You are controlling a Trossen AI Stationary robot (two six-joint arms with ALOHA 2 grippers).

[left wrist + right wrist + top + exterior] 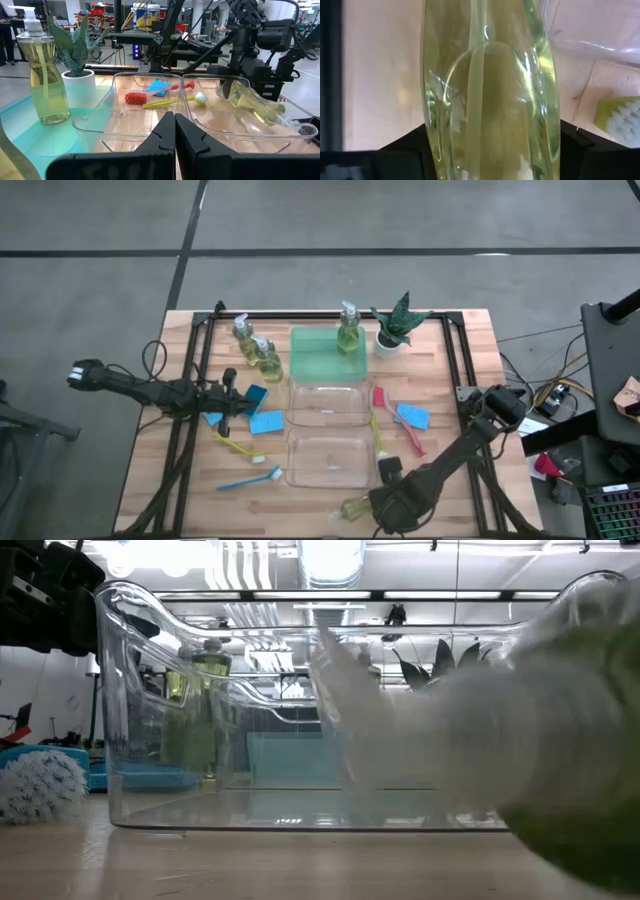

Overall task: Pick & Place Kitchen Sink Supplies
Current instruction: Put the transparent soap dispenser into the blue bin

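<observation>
My right gripper (pixel 372 505) is part open and holds a clear pump bottle of yellow-green liquid (pixel 352 508) by the table's near edge, in front of the near clear bin (pixel 330 462). My left gripper (pixel 234 396) is shut and holds nothing, just left of the blue sponges (pixel 262 412). Two bottles (pixel 256 348) stand at the far left. One bottle (pixel 348 330) stands on the green tray (pixel 315 358). A yellow brush (pixel 236 445) and a blue brush (pixel 250 478) lie at the near left. A red brush (pixel 398 420), a yellow brush (pixel 376 435) and a sponge (pixel 413 417) lie right of the bins. My right gripper pinches the bottle's body (pixel 490 115) between its two fingers (pixel 405 147), one on each broad side. The bottle lies tilted across the fingers (pixel 250 102). I cannot tell whether it is clear of the table.
A second clear bin (pixel 328 402) stands between the green tray and the near bin. A small potted plant (pixel 398 325) stands right of the tray. A black frame (pixel 450 350) runs around the table's far and side edges.
</observation>
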